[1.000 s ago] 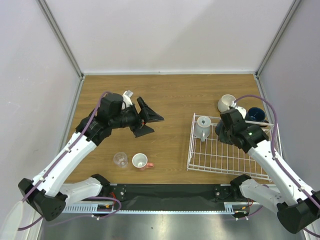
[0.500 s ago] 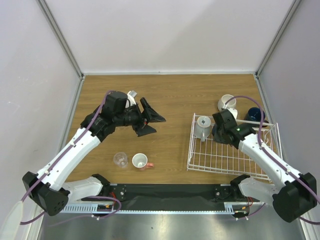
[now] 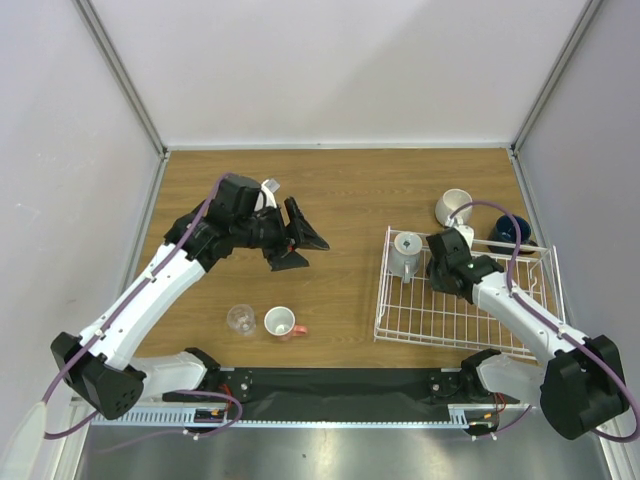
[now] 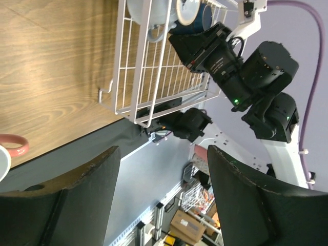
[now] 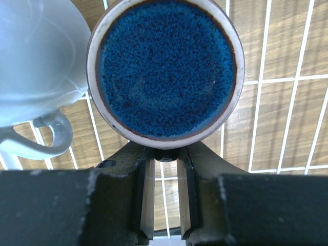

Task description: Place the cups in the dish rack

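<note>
My right gripper (image 5: 166,154) is shut on the handle of a dark blue cup (image 5: 165,72) and holds it upright over the white wire dish rack (image 5: 266,82). A pale grey-blue mug (image 5: 36,61) stands in the rack right beside it, also seen from the top (image 3: 405,250). In the top view the right gripper (image 3: 442,268) is over the rack's (image 3: 400,325) far left part and hides the held cup. My left gripper (image 3: 300,240) is open and empty above the table's middle left. A clear glass (image 3: 240,318) and a pink cup (image 3: 280,322) stand near the front edge.
A cream-white mug (image 3: 453,207) stands on the table behind the rack. Another dark blue cup (image 3: 510,230) is at the rack's far edge. The left wrist view shows the rack (image 4: 138,77) and the pink cup's handle (image 4: 13,143).
My right gripper has moved down over the rack, still shut on the blue cup. My left gripper has closed slightly but is still open.
</note>
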{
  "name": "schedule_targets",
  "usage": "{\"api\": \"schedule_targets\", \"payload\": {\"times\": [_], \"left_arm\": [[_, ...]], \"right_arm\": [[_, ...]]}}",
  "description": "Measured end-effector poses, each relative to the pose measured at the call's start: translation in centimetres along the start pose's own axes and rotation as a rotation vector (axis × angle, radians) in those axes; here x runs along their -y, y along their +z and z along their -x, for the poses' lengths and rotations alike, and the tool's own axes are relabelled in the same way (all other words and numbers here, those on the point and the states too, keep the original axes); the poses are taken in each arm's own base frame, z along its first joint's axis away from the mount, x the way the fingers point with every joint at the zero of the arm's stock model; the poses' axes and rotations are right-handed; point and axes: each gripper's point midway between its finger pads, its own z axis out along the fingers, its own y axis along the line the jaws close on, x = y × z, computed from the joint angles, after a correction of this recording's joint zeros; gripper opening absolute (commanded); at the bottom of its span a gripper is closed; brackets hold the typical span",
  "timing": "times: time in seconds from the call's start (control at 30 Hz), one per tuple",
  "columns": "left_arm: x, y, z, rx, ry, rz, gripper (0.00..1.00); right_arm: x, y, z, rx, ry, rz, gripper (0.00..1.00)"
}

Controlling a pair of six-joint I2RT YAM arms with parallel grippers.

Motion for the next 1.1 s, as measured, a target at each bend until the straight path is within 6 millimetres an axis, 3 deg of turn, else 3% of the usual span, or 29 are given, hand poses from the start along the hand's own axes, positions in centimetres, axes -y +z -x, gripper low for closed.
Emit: {"api": "schedule_targets", "payload": {"times": [0.47,0.73,0.9,1.1], "left_arm": [[-0.2,0.0,-0.2,-0.011,0.013,0.004,0.73],[-0.2,-0.1,-0.2,-0.011,0.013,0.004,0.73],[-0.2,0.0,-0.2,-0.013,0.012,0.002,0.73],[-0.4,0.1,-0.2,-0.015,0.009,0.004,0.69]], "right_arm": [[-0.7,0.7,0.9,0.052,-0.010,0.030,0.01],[-0.9,1.3,0.8,0.044,-0.019,0.025,0.28],[-0.9,1.4,0.8,0.040,-0.022,0.023,0.54],[-0.8,1.3,0.7,0.037,-0.021,0.021,0.63]]}}
